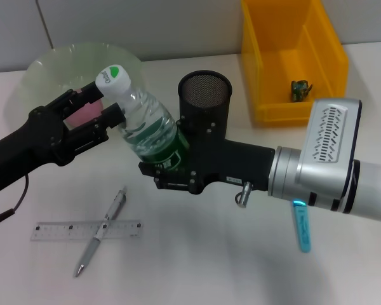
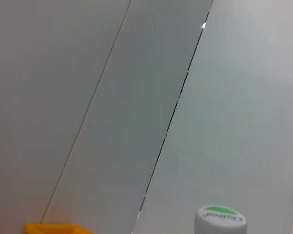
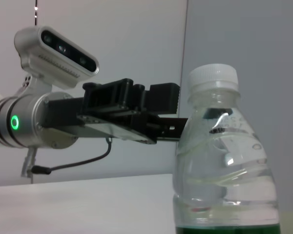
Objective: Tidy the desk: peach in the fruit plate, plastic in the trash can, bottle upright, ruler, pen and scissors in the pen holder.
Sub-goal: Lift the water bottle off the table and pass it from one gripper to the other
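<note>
A clear water bottle (image 1: 149, 124) with a white cap and a green label stands tilted above the table in front of the black mesh pen holder (image 1: 205, 95). My right gripper (image 1: 168, 171) is shut on its lower, labelled part. My left gripper (image 1: 111, 105) closes on its neck and shoulder just below the cap. The right wrist view shows the bottle (image 3: 224, 161) close up with the left gripper (image 3: 178, 124) reaching it. The left wrist view shows only the cap (image 2: 219, 220) of the bottle, with the wall and a corner of the yellow bin. A clear ruler (image 1: 63, 230) and a silver pen (image 1: 101, 232) lie crossed at the front left.
A green plate (image 1: 51, 73) sits at the back left, with a pink object (image 1: 82, 114) showing between the left fingers. A yellow bin (image 1: 267, 57) at the back right holds a small crumpled item (image 1: 300, 89). A blue-handled object (image 1: 302, 232) lies partly under my right arm.
</note>
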You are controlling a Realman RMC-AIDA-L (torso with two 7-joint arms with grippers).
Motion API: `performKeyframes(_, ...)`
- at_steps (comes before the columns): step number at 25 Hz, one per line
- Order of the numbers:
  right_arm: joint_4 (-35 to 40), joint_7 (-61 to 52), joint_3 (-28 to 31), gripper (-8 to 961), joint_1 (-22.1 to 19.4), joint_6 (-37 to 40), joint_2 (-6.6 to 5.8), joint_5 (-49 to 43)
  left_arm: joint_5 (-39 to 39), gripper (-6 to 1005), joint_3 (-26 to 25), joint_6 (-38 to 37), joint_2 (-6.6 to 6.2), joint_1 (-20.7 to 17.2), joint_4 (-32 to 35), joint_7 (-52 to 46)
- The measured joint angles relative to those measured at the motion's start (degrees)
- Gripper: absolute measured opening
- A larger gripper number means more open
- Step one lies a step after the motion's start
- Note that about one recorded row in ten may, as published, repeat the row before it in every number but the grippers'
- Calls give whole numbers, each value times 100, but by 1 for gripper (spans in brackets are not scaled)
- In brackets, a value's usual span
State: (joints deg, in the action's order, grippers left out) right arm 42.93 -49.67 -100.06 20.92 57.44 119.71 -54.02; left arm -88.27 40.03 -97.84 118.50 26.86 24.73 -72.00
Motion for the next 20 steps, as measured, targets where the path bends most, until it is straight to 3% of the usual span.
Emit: performKeyframes(20, -315, 121, -250, 774, 117, 65, 6, 369, 277, 829, 26, -148, 15, 238, -724, 677)
